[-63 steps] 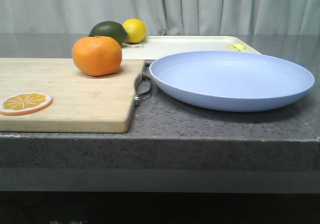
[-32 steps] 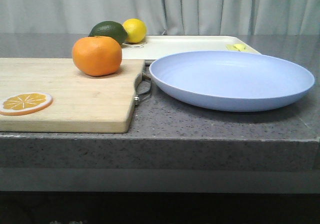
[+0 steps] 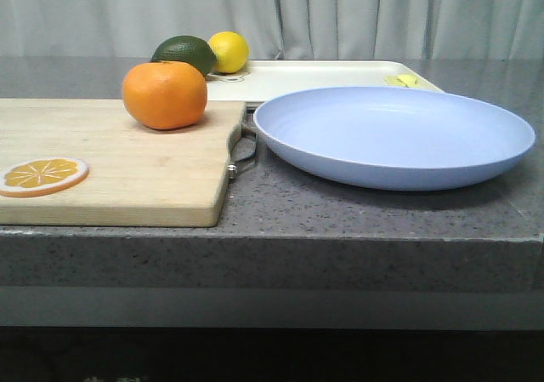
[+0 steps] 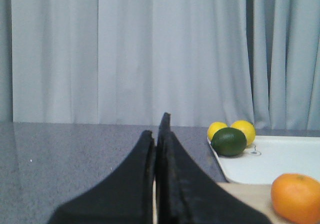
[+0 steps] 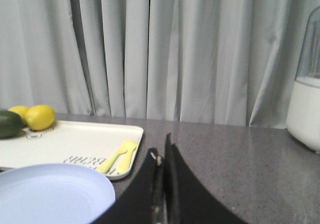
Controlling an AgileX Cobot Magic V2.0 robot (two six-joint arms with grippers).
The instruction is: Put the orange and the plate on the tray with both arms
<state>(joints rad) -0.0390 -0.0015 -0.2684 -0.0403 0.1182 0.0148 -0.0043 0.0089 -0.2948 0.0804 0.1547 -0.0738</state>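
The orange (image 3: 165, 94) sits on the far right part of a wooden cutting board (image 3: 127, 178); it also shows in the left wrist view (image 4: 297, 196). The pale lavender-blue plate (image 3: 393, 135) rests on the grey counter right of the board, and in the right wrist view (image 5: 50, 194). The cream tray (image 3: 314, 77) lies behind both, with a yellow marking (image 3: 406, 80) at its right corner. My left gripper (image 4: 156, 126) is shut and empty, left of the orange. My right gripper (image 5: 161, 148) is shut and empty, right of the plate. Neither gripper shows in the front view.
A dark green avocado (image 3: 185, 53) and a yellow lemon (image 3: 229, 51) sit at the tray's far left end. A flat orange slice (image 3: 42, 175) lies on the board's near left. A white jug (image 5: 305, 104) stands to the right. Grey curtains hang behind.
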